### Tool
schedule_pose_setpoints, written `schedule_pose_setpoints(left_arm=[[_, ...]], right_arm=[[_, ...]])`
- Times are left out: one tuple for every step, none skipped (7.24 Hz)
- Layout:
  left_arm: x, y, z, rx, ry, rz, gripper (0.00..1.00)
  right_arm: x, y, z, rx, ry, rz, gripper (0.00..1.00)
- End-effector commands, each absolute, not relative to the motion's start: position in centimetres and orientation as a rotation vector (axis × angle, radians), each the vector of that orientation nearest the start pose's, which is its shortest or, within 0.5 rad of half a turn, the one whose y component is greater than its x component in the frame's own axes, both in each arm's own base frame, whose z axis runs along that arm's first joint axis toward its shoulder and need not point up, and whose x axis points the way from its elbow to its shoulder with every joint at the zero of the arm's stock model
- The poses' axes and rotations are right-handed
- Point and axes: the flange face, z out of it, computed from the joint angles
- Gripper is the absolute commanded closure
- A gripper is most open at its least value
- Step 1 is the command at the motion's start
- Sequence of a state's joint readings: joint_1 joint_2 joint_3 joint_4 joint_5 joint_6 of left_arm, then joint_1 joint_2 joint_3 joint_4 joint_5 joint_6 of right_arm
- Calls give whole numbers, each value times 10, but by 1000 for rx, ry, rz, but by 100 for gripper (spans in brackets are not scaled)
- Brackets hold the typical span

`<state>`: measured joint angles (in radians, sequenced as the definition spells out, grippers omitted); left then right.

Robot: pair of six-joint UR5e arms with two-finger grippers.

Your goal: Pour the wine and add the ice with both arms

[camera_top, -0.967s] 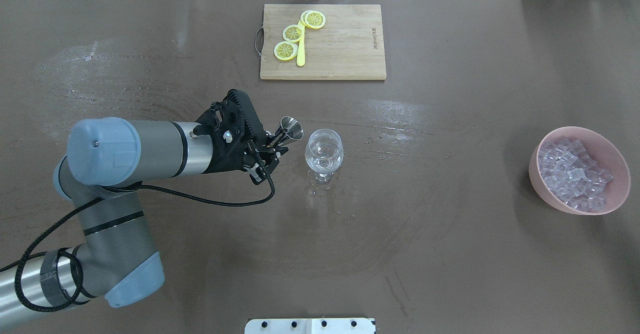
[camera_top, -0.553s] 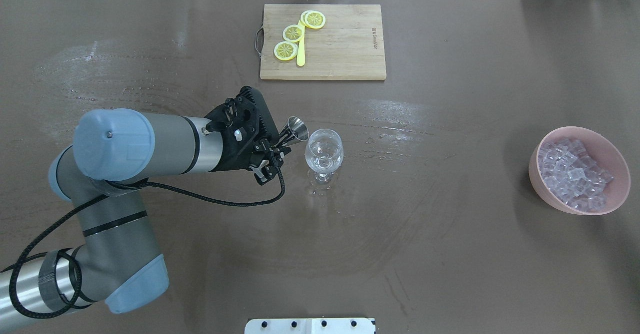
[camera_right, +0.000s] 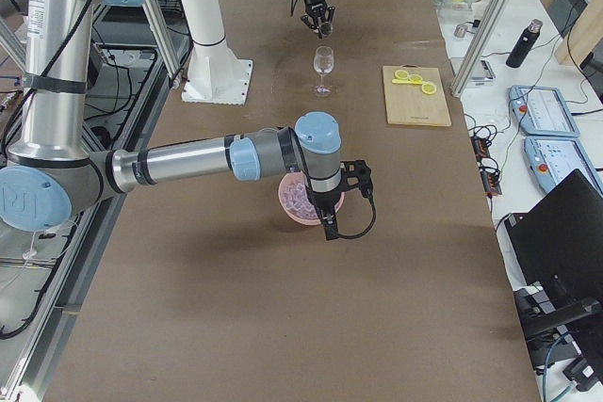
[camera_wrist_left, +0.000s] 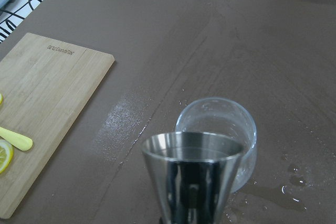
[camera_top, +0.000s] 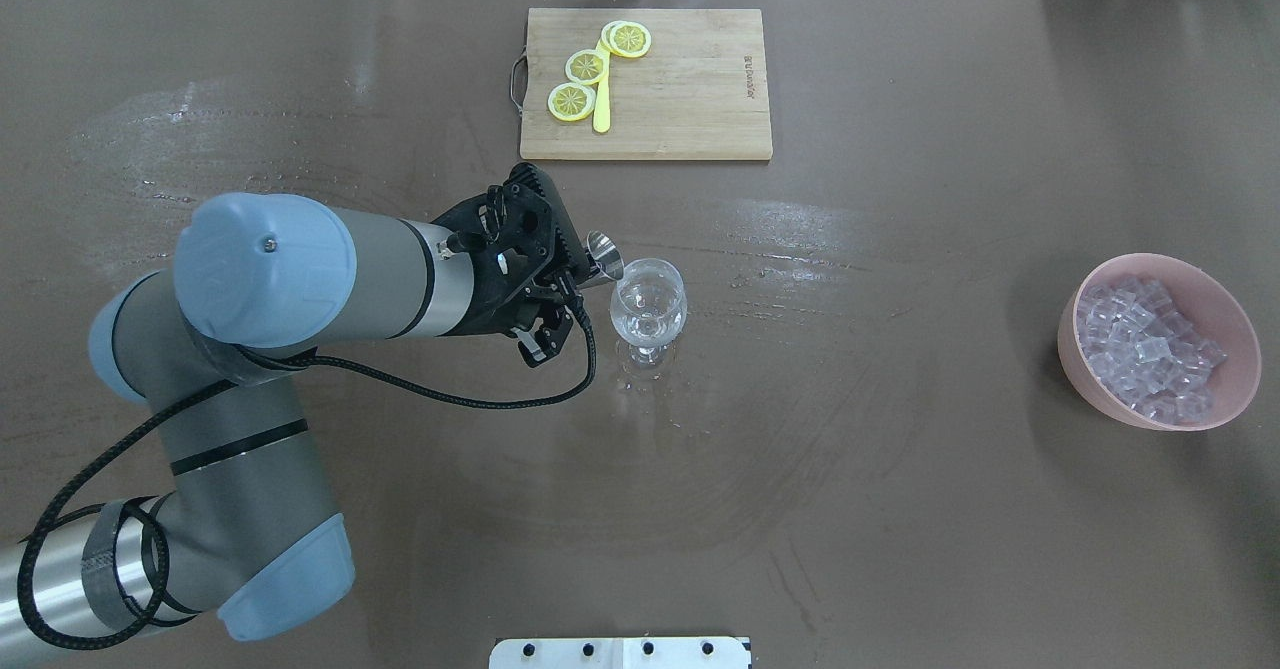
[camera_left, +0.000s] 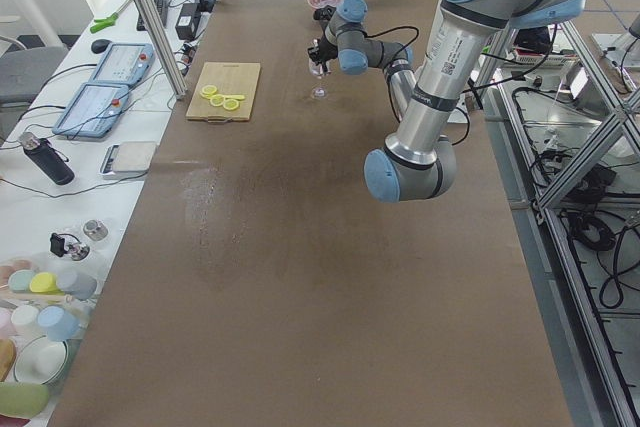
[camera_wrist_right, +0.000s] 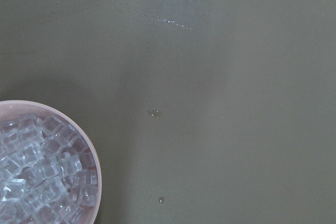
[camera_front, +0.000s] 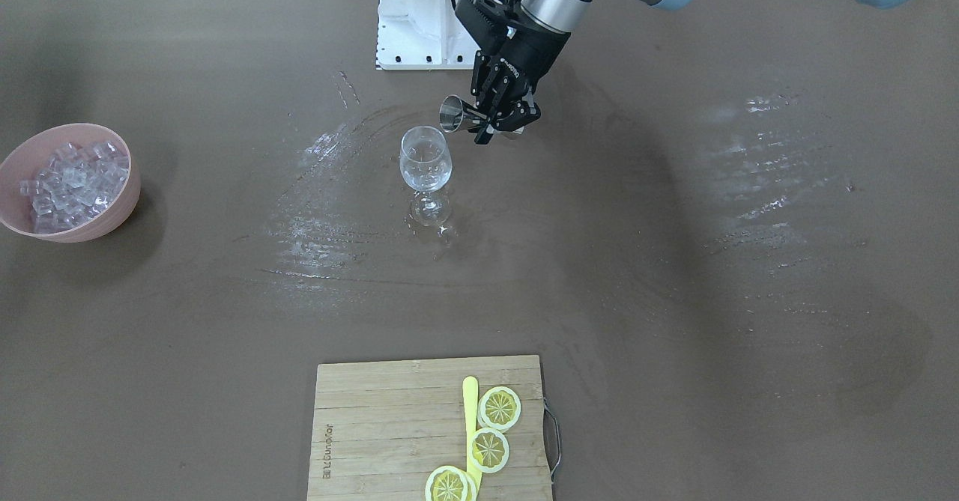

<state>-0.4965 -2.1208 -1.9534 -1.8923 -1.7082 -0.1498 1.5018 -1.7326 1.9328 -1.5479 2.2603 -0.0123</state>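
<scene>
Brown matting covers the long table [camera_top: 900, 509], marked with wet, shiny patches [camera_top: 790, 224]. Side benches carry tablets [camera_left: 100, 97], and a white metal stand base [camera_front: 419, 29] sits at the robot's edge. The silver-grey left arm [camera_top: 330, 279] enters from the left. Its left claw [camera_top: 572, 284] is closed on the waist of a small double-cone stainless steel jigger [camera_top: 603, 252]. The jigger is tipped, with its mouth towards the clear stemmed wine glass [camera_top: 648, 307]. This glass stands upright just ahead of the claw's fingertips, the jigger lip at its rim; contact cannot be confirmed. A small puddle [camera_front: 442, 228] lies at the glass foot. Whether the bowl of the glass holds liquid cannot be determined. Beyond the claw, at the far edge of the table, lies a bamboo cutting board [camera_top: 690, 89] with yellow lemon slices [camera_top: 572, 101] and a pale yellow knife [camera_top: 601, 109]. Past the glass, well apart from the left claw, a round pink bowl [camera_top: 1075, 349] holds all the small clear ice cubes [camera_top: 1145, 349]. The right claw [camera_right: 330, 223] shows only in the right side view, poised over that bowl; its opening cannot be determined. Assessment: the pour step is about to start or in progress. The ice step is not yet done, as no cube is in the glass.
</scene>
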Motion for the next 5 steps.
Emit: schedule_pose_setpoints(left_arm=[[467,-375,138,969,799,889,100],[473,-372,131,955,780,893,100],[478,-370,120,938,758,897,100],[479,-371,118,926,747,898,100],[480,-370,120,912,737,904,100]], right_arm=[[40,-433,557,192,-697,-154,1],[40,-433,558,191,-697,-154,1],[40,-433,559,189,-697,-153,1],[40,-433,560,188,-697,-153,1],[40,-433,559,189,-697,-153,1]])
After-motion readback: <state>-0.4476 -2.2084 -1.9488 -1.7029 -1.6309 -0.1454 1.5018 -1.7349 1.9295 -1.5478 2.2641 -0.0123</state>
